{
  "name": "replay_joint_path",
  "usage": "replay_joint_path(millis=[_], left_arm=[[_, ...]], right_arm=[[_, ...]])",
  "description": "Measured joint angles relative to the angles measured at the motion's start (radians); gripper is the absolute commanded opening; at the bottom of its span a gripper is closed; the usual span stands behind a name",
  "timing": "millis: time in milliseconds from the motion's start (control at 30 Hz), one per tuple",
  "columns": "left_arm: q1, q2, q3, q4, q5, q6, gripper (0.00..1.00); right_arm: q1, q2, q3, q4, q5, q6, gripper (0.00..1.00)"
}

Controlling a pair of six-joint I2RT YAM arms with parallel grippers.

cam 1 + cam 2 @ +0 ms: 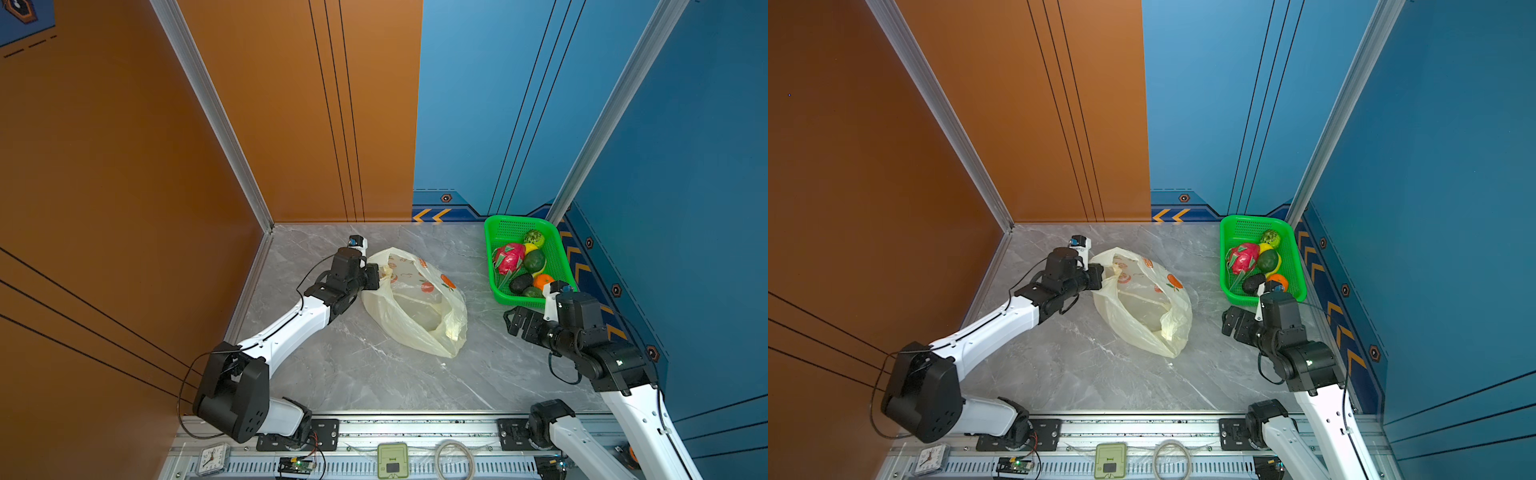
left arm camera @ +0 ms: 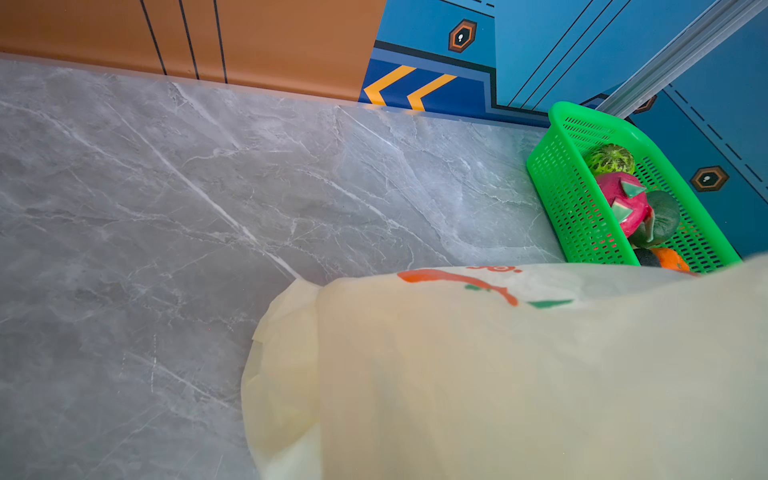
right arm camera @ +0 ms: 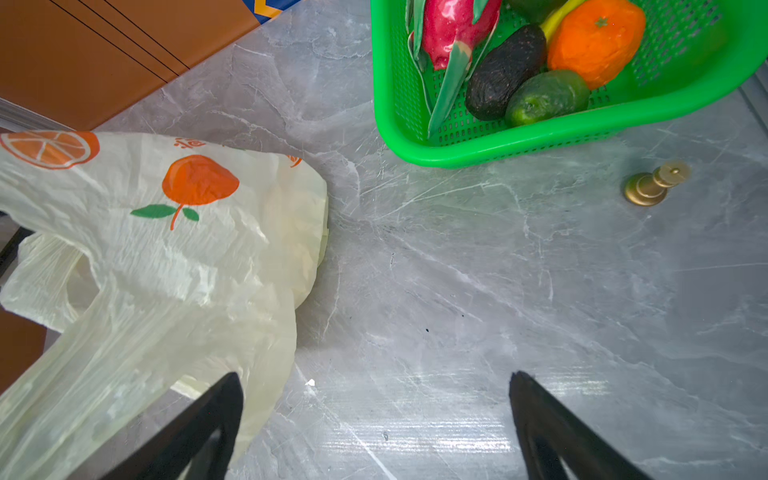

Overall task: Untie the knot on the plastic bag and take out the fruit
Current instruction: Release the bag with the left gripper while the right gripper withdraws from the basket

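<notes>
Across the middle of both top views, the plastic bag [image 1: 415, 303] stands open on the grey marbled table [image 1: 357, 374]. A handle strip [image 3: 37, 286] hangs loose, and no tie shows anywhere.

At the bag's upper-left edge the left hand [image 1: 374, 275] is closed. It appears to pinch the film there, though its fingertips are buried under yellow plastic in the wrist view.

Toward the lower right, the right hand [image 3: 374, 399] hovers empty over bare table between bag and basket, its fingers spread wide.

The fruit sits in the green basket [image 1: 511, 228] at the upper right of the frame:
- a dragon fruit [image 1: 509, 257]
- an orange [image 3: 596, 39]
- a dark avocado [image 3: 505, 70]
- a green avocado [image 3: 546, 97]
- a bumpy green fruit [image 1: 534, 237]

No piece shows inside the bag.

The bag should handle as light, limp and slippery film that stretches or tears if tugged by a single layer. The handle strip or the bunched rim, where several layers fold together, looks the safest place to grip. The fruit looks firm, rounded and likely to roll.
</notes>
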Motion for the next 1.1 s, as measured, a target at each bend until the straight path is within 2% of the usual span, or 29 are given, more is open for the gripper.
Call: replay_joint_path(millis=[67,267,467,667,800,933,1100], left_arm=[[0.006,0.041,0.04,0.0,0.016,0.005,0.04],[0.021,0.108,0.131,-0.025,0.094,0.019,0.4],[0.022,0.106,0.157,-0.093,0.173,0.041,0.71],[0.022,0.032,0.134,-0.202,0.228,0.061,0.94],[0.021,-0.072,0.09,-0.254,0.241,0.082,1.0],[0.021,-0.224,-0.013,-0.276,0.234,0.091,0.98],[0.021,-0.444,-0.175,-0.301,0.157,0.11,0.98]], right_arm=[[0.0,-0.017,-0.002,-0.012,0.0,0.007,1.0],[0.001,-0.042,-0.015,-0.037,0.0,0.027,1.0],[0.005,-0.057,-0.015,-0.047,0.0,0.029,1.0],[0.008,-0.056,-0.015,-0.048,0.0,0.029,1.0],[0.019,-0.056,-0.016,-0.046,0.0,0.028,1.0],[0.026,-0.063,-0.035,-0.044,0.0,0.005,1.0],[0.026,-0.071,-0.066,-0.012,0.0,-0.053,1.0]])
